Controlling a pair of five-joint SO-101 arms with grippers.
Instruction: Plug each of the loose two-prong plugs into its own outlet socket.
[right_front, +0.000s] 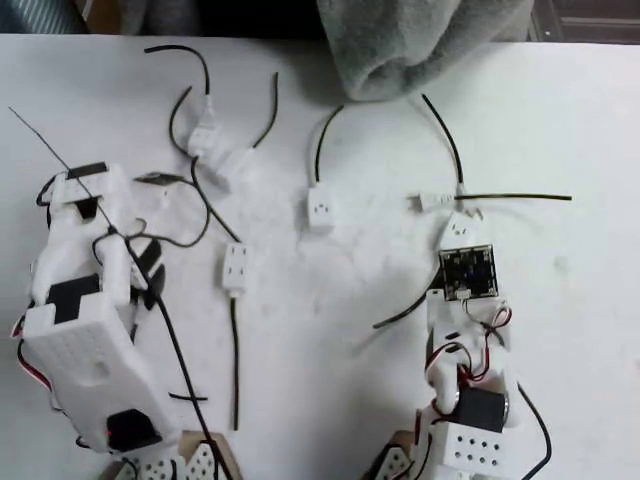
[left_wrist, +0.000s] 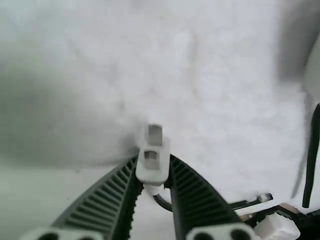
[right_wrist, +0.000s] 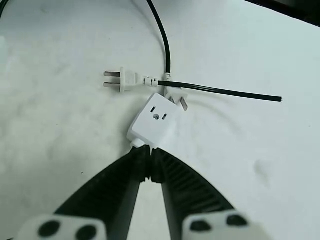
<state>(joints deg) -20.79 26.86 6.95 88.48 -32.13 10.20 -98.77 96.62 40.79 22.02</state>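
The left gripper (left_wrist: 153, 166) is clamped on a white plug (left_wrist: 151, 156), pinched by its body with the prongs pointing out past the fingertips and the cord trailing back between the fingers. The right gripper (right_wrist: 150, 153) is closed tight on the rear end of a socket (right_wrist: 156, 116), which lies on the table (right_wrist: 60, 130) with its slotted face up. A loose plug (right_wrist: 126, 80) rests just beside it, prongs pointing away, and a second plug (right_wrist: 176, 96) touches the socket's far corner. Two free sockets (right_front: 237, 267) (right_front: 320, 208) lie between the arms. The step in hand seems to be mating the held plug with a socket. To do that well, the plug should come in with its prongs square to the slots. The push should run straight along the prongs, because the plug may twist in the ribbed fingers if it goes in at an angle. The socket needs bracing, since a light one will probably slide on the smooth table. The nearby cords should be kept out of the way.
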